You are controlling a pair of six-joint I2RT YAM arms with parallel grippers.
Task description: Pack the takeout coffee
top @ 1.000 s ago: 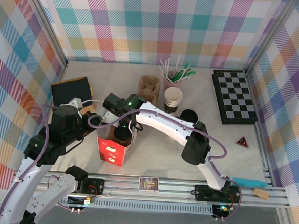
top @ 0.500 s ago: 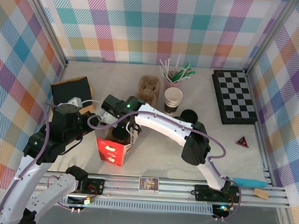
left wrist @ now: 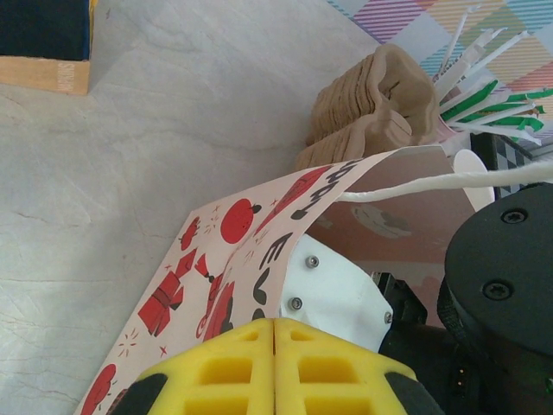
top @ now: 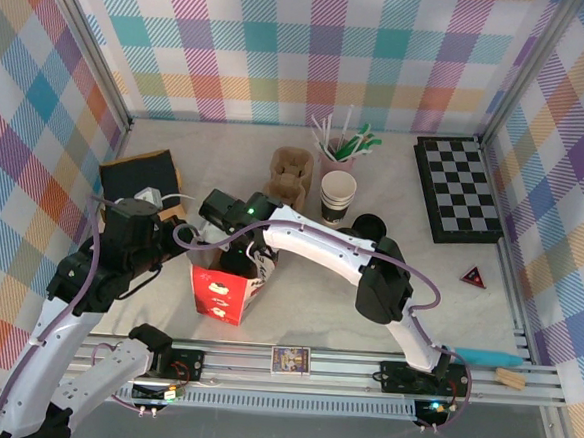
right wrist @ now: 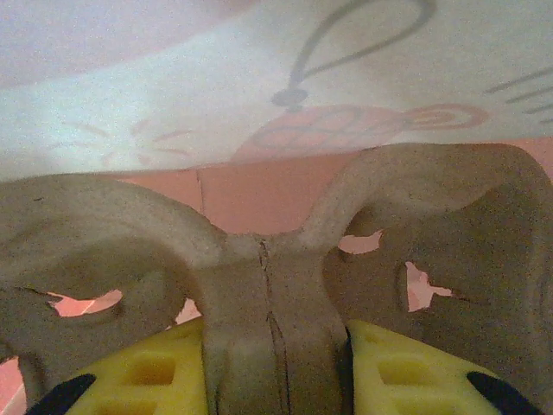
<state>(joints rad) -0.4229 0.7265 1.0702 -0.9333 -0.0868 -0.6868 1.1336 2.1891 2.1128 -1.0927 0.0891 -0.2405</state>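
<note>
The red printed paper bag [top: 223, 292] stands open on the table [top: 226, 154]. The left gripper [left wrist: 275, 327], its yellow fingers pressed together, pinches the bag's rim. The right gripper [right wrist: 275, 367] is down inside the bag, narrowly parted and clamped on the centre rib of a carrier [right wrist: 259, 259]. The carrier is moulded brown pulp, rough, with torn hole edges, and pink bag lining shows behind it. Where the coffee is cannot be told. Stacked white cups [top: 338, 194] stand beside a round black lid [top: 370, 225].

Partial letters "V E" on the red paper bag [left wrist: 216, 259]
</note>
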